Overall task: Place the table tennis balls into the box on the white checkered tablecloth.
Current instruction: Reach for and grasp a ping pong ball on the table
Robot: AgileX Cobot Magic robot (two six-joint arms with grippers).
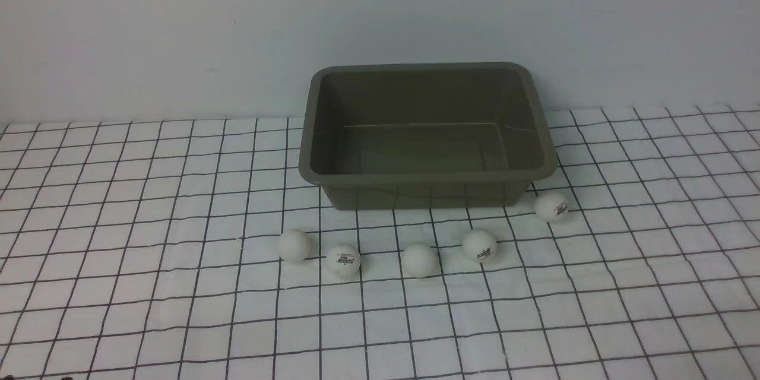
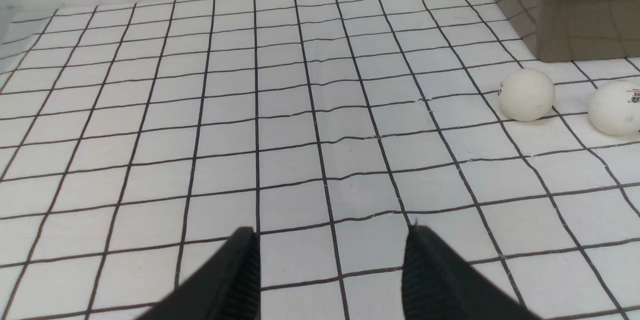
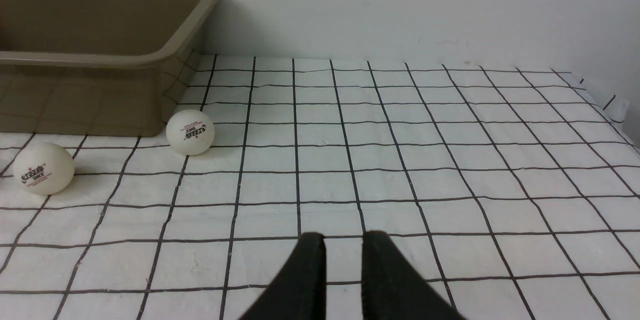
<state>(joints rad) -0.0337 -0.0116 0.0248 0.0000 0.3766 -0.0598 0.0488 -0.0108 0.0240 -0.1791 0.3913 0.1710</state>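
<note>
Where the checkered tablecloth (image 1: 148, 190) ends, a pale wall (image 1: 178, 24) rises

You see the box (image 1: 415, 196) as smooth olive-brown plastic with a slight sheen, and its outer wall faintly mirrors the grid of the white checkered tablecloth (image 1: 148, 219), a matt cloth, lightly wrinkled. The table tennis balls (image 1: 420, 260) look like smooth, matt white plastic, some with printed logos. On the left gripper (image 2: 330, 232) and right gripper (image 3: 342, 235) you find matt black fingers (image 2: 235, 285), ribbed on the inner faces in the left wrist view.
</note>
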